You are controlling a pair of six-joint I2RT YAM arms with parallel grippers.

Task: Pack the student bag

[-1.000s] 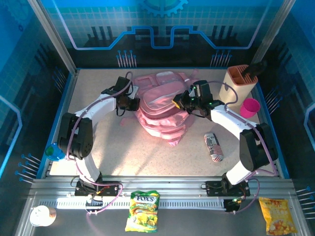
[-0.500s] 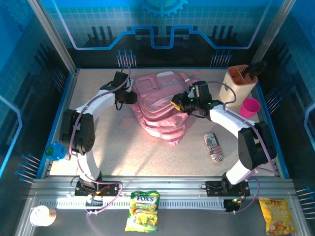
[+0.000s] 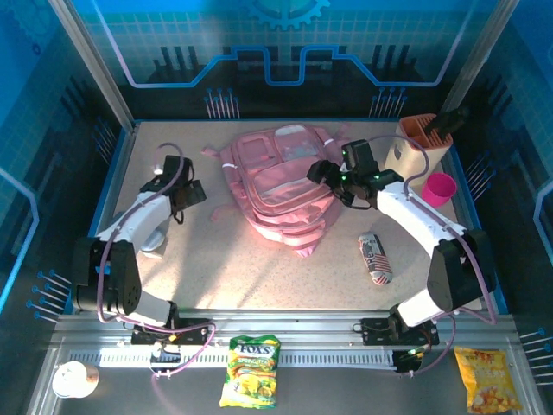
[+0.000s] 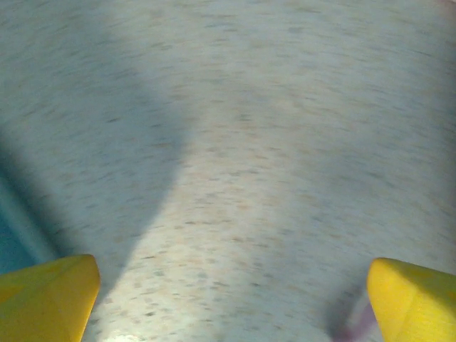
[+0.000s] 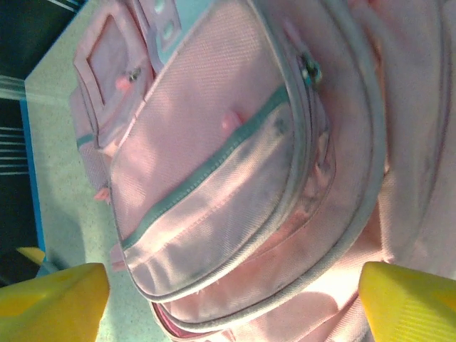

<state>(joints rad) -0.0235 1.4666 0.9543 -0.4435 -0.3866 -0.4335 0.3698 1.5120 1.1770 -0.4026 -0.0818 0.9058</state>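
The student bag, a big pink backpack with pale trim, lies front up in the middle of the table, its straps trailing left and down. In the right wrist view its zipped front pockets lie below my right gripper, which hangs open above them with nothing held. From above, my right gripper is over the bag's right edge. My left gripper is open a short way left of the bag, over bare speckled table; its yellow fingertips stand wide apart.
A patterned can lies right of the bag. A tan organizer and a pink cup stand at the back right. On the front rail lie a green-yellow candy bag, a yellow snack bag and a white lid.
My left gripper has drawn away from the bag's left side, moving left and toward the front. The right gripper has stayed by the bag's right edge. The bag has settled flatter.
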